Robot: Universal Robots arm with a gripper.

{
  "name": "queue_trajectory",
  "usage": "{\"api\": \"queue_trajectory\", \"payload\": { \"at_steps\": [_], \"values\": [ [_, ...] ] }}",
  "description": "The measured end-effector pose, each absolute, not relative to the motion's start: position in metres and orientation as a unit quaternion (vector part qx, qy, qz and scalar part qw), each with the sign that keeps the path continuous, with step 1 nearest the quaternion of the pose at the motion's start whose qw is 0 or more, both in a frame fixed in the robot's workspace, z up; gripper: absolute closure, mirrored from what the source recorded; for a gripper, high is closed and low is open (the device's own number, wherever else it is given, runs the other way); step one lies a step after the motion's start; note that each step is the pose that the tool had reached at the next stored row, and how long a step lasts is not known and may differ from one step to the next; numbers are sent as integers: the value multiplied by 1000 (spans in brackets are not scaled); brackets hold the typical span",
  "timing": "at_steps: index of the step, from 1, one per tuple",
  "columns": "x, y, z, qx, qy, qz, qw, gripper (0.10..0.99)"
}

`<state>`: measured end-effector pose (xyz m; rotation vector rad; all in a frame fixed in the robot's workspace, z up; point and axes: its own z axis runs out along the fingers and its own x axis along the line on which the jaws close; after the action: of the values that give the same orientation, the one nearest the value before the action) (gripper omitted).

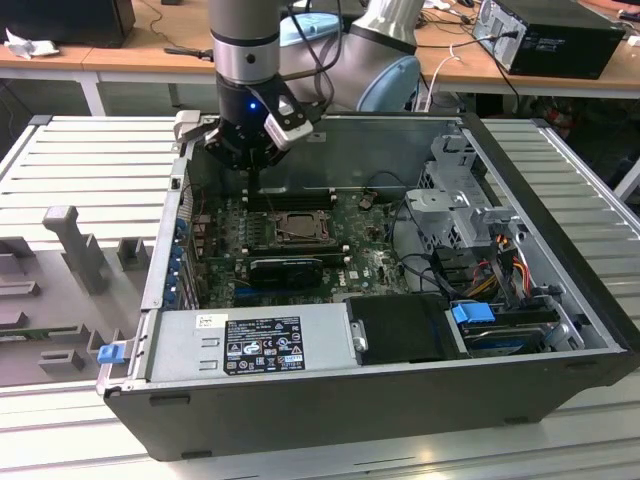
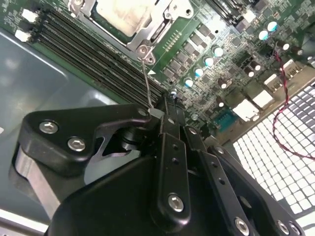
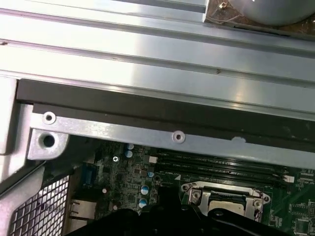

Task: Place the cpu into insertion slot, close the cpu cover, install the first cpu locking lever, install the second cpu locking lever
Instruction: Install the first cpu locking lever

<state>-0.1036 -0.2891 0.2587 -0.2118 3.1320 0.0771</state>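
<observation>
Clenched gripper [image 2: 166, 104] pinches the tip of the wire lever [image 2: 147, 78], beside the memory slots [image 2: 98, 46]. In the slot [image 1: 268, 230] sits the cpu [image 2: 118, 14], cover [image 2: 166, 19] down over it.

Inside the open case [image 1: 300, 410] the motherboard [image 1: 378, 258] lies flat, the insertion slot [image 1: 300, 226] near its middle, the cpu [image 2: 118, 14] in it under the cpu cover [image 2: 165, 24]. Memory slots [image 1: 290, 196] run behind the slot, the gripper [image 1: 252, 178] above them. The power supply [image 1: 250, 345] sits in front and the drive cage [image 1: 455, 205] toward the exterior view's right
</observation>
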Motion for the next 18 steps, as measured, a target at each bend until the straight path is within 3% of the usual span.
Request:
{"api": "queue_trajectory", "payload": {
  "at_steps": [18],
  "values": [
    [-49, -289, 258, -67, 997, 25, 0, 980]
  ]
}}
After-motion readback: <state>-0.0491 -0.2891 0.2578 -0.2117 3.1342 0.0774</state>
